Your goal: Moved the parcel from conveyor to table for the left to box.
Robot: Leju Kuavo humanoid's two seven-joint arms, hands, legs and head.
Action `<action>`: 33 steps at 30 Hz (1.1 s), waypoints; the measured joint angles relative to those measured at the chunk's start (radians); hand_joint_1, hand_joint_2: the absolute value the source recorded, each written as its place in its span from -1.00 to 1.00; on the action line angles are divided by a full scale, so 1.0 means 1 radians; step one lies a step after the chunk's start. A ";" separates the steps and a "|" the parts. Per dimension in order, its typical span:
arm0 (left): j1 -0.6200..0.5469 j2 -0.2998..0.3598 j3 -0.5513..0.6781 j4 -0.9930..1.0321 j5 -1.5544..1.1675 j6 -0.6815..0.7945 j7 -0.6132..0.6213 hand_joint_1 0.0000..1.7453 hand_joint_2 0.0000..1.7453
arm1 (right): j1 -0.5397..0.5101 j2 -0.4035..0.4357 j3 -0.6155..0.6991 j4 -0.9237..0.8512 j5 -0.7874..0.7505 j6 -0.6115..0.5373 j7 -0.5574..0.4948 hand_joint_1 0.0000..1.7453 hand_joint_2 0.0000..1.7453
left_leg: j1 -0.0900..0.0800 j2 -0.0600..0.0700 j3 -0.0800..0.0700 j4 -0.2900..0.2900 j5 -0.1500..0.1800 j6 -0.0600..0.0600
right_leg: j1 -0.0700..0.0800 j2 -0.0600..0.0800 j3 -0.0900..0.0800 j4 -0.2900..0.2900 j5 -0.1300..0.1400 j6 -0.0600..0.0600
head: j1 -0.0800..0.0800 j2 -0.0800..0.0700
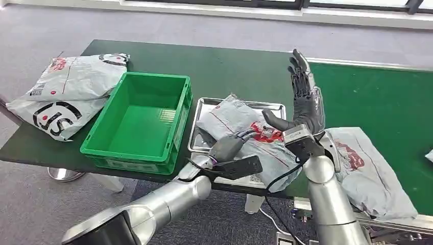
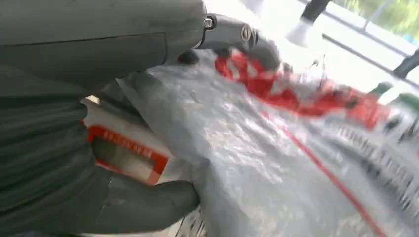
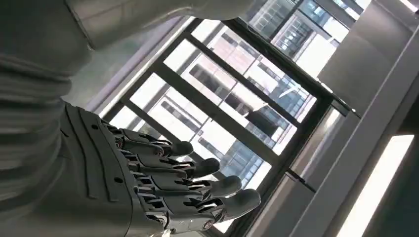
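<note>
Parcel (image 1: 240, 127) lies on the metal tray (image 1: 201, 104) mid-desk, right of the green crate (image 1: 138, 120). My left hand (image 1: 227, 145) seems clamped on its near edge; right hand (image 1: 304, 97) is raised, spread, empty. I fear slick plastic slipping, or dragging the tray.

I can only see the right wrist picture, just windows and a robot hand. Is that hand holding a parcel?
Observer: No. The head view shows the right hand raised, fingers spread, holding nothing.
Operator: Where's the parcel then?
Observer: A grey parcel with red print lies on a metal tray on the dark green table.
Operator: What's the other hand doing?
Observer: The left hand is on that parcel; its wrist view shows the thumb and fingers closed around the parcel's edge.
Operator: Where's the box?
Observer: An empty green crate sits just left of the tray.
</note>
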 measured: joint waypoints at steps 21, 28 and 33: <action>0.023 0.017 0.145 0.037 0.004 0.259 -0.215 1.00 1.00 | -0.004 -0.006 0.040 0.053 -0.048 -0.093 -0.003 -1.00 1.00 | 0.000 0.000 0.000 0.000 0.000 0.000 | 0.000 0.000 0.000 0.000 0.000 0.000 | 0.000 0.000; 0.101 0.019 0.491 -0.147 -0.484 0.268 -0.365 1.00 1.00 | -0.003 -0.016 0.044 0.060 -0.058 -0.106 -0.003 -1.00 1.00 | 0.000 0.001 0.000 0.000 0.000 0.000 | 0.000 0.001 -0.001 0.000 0.000 0.000 | 0.000 0.000; 0.193 0.015 0.694 -0.477 -0.680 0.270 -0.368 1.00 1.00 | -0.018 -0.027 0.045 0.083 -0.067 -0.108 -0.003 -1.00 1.00 | 0.000 0.002 0.000 0.000 0.000 0.000 | 0.000 0.002 -0.002 0.000 0.000 0.000 | 0.000 0.000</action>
